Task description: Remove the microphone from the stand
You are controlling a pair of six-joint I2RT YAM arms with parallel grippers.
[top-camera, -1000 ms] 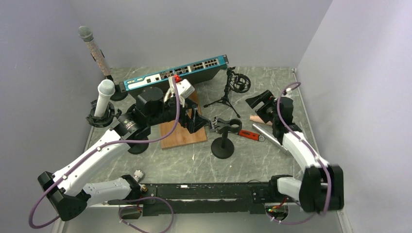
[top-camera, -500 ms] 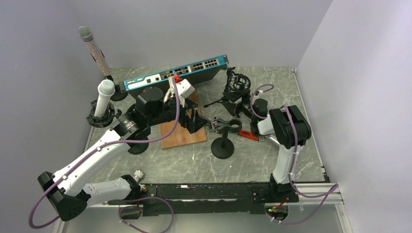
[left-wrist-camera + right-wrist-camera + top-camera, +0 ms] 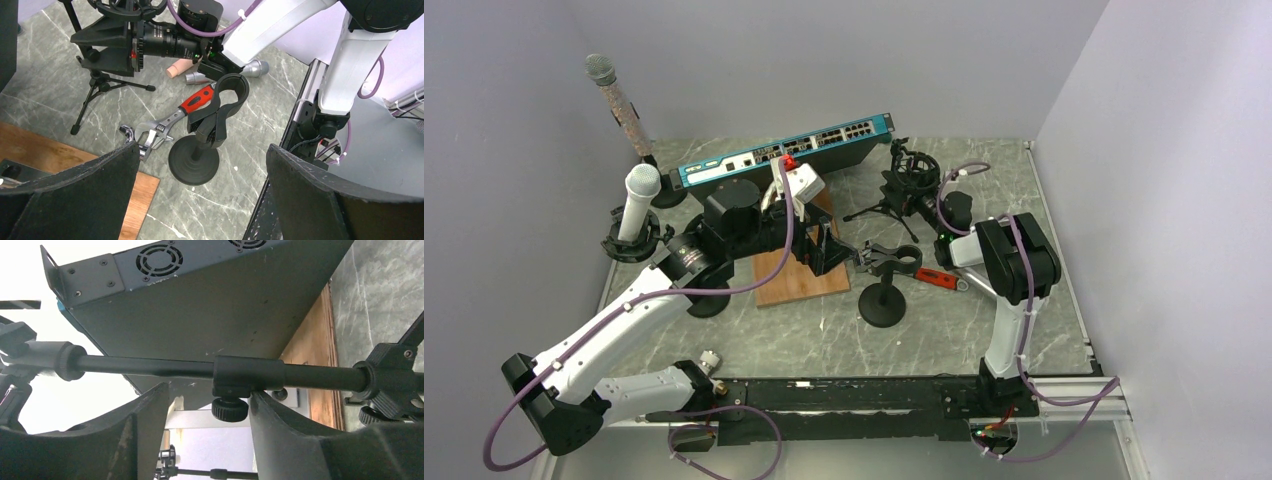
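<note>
A white microphone (image 3: 637,198) stands upright in a black ring stand (image 3: 631,243) at the left. A glitter microphone (image 3: 616,100) with a grey head leans on a stand at the back left. A silver microphone (image 3: 252,69) lies on the table under the right arm. My left gripper (image 3: 832,247) is open and empty next to an empty black clip stand (image 3: 886,265), which also shows in the left wrist view (image 3: 217,107). My right gripper (image 3: 906,195) is open with its fingers either side of the knob on the pole (image 3: 150,367) of a small black tripod stand (image 3: 894,190).
A blue network switch (image 3: 784,150) lies across the back. A wooden board (image 3: 794,280) sits under the left wrist. A red-handled wrench (image 3: 939,278) lies right of the clip stand. Grey walls close in the left, back and right.
My right arm has swung from the right side leftward to the tripod stand, and its open gripper now sits at the pole. The left arm has not moved.
</note>
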